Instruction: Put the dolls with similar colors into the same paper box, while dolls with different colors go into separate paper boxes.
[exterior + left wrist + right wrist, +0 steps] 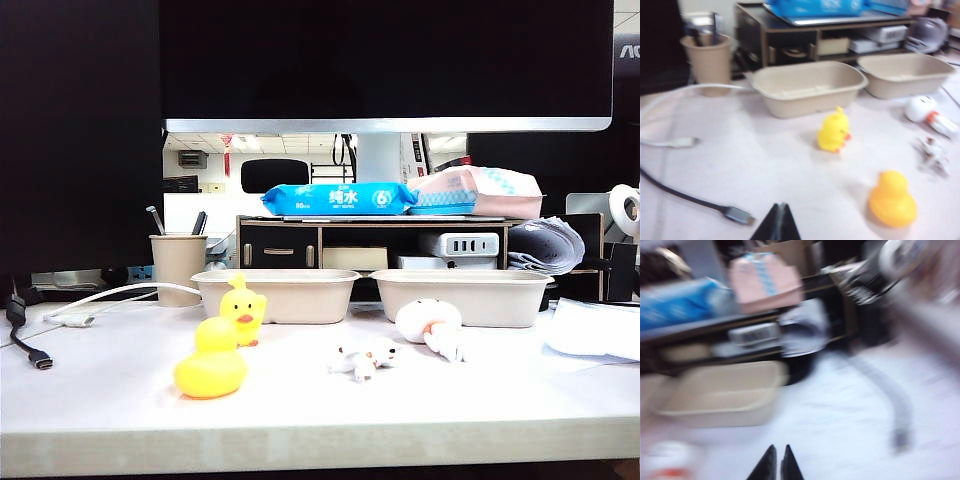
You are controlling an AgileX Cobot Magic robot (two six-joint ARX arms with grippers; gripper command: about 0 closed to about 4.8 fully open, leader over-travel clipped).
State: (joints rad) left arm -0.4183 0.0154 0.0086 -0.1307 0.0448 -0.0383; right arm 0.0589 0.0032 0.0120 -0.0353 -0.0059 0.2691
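Neither arm shows in the exterior view; each wrist view shows only dark fingertips hanging over the table (110,400), and both the left gripper (779,220) and the right gripper (776,462) have their tips pressed together with nothing in them. Two boxes sit side by side at the back, the left box (275,292) and the right box (462,293), both with no dolls inside. In front of them, all out on the table, are a small duck (242,312) just by the left box, a big duck (210,362) closer to the front edge, a tiny dog (364,358) in the middle, and a white doll (432,324) near the right box.

Two paper boxes side by side at the back, left box (276,293), right box (464,296), two ducks (226,340) before the left, dog (364,359) in the middle, round doll (432,324) before the right, pen cup (177,267) far left
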